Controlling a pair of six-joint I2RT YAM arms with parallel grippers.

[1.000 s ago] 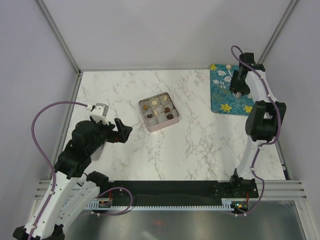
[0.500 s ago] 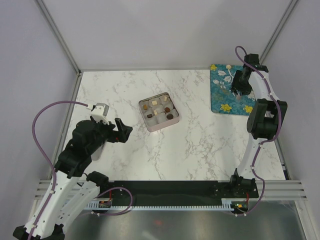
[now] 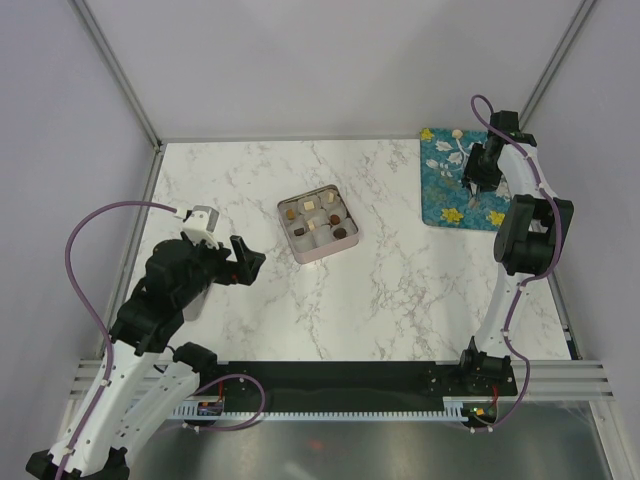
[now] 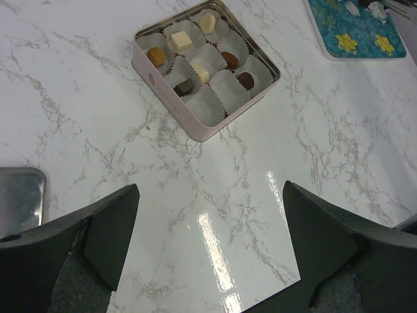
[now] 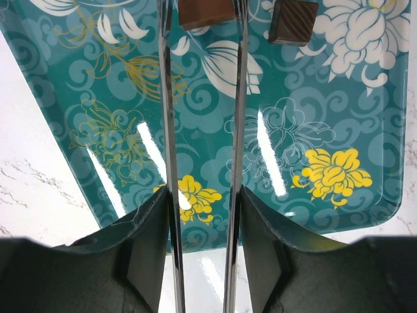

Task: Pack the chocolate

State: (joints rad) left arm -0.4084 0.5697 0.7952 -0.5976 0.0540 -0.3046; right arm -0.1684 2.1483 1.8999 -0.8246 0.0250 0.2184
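A light-brown square chocolate lies at twelve o'clock in my right wrist's view, on the teal flowered tray between the blades of the tongs. A dark striped piece sits at its three o'clock, and more pieces fill paper cups in the pink tin mid-table. My right gripper pinches the tongs narrow, though I cannot tell if the blades touch the square, and my left gripper hangs wide and empty at the tin's eight o'clock. I judge this the pick-up: squeeze, lift level, carry to a vacant cup; I can read no writing.
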